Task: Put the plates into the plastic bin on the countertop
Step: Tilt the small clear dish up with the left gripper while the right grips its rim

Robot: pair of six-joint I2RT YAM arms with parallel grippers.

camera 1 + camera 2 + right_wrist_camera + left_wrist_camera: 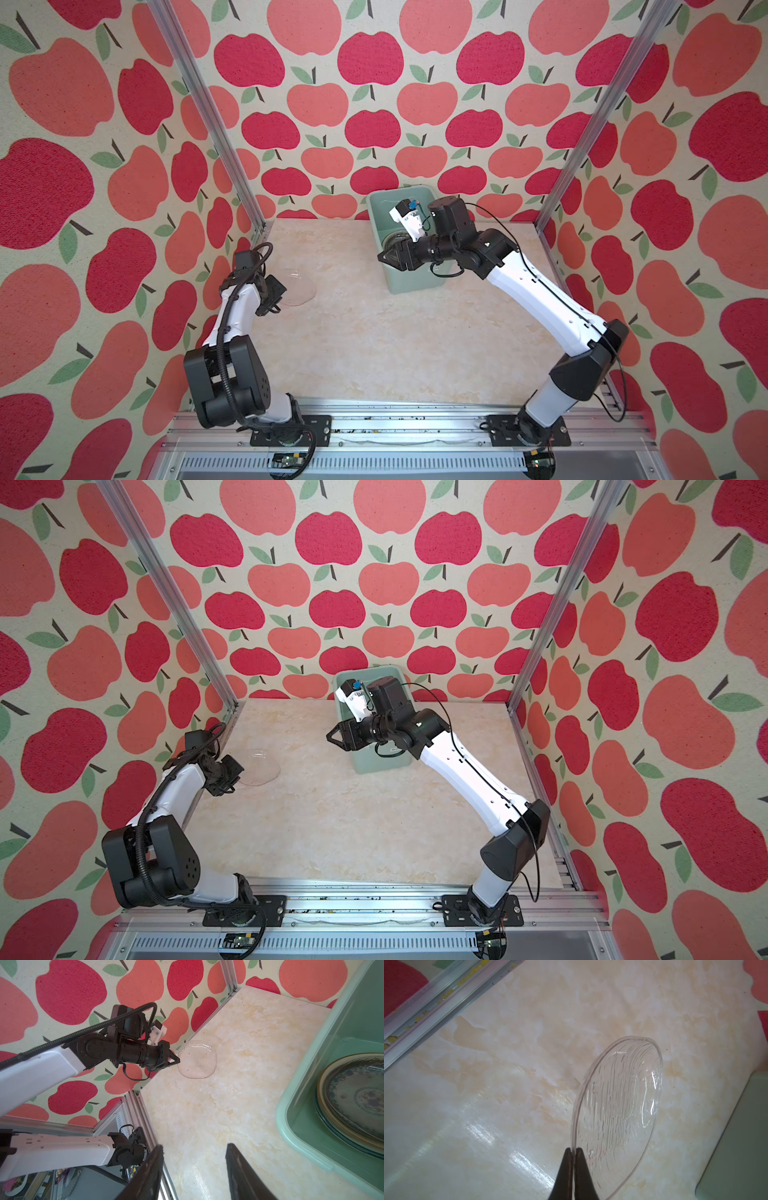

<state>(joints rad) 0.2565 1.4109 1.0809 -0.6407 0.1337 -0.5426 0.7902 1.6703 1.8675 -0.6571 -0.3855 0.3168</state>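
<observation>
One clear plate (297, 286) is near the countertop's (374, 332) left edge, its rim pinched by the left gripper (573, 1150). Other plates (353, 1101) lie stacked in the bin (415, 282), whose long axis runs back-to-front from the back edge. Beside it the right gripper (385, 261) gapes empty.

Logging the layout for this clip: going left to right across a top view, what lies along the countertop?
In order: left claw → clear glass plate → bare countertop → plastic bin. The right claw overlaps the bin's left edge, so I leave it out.
</observation>
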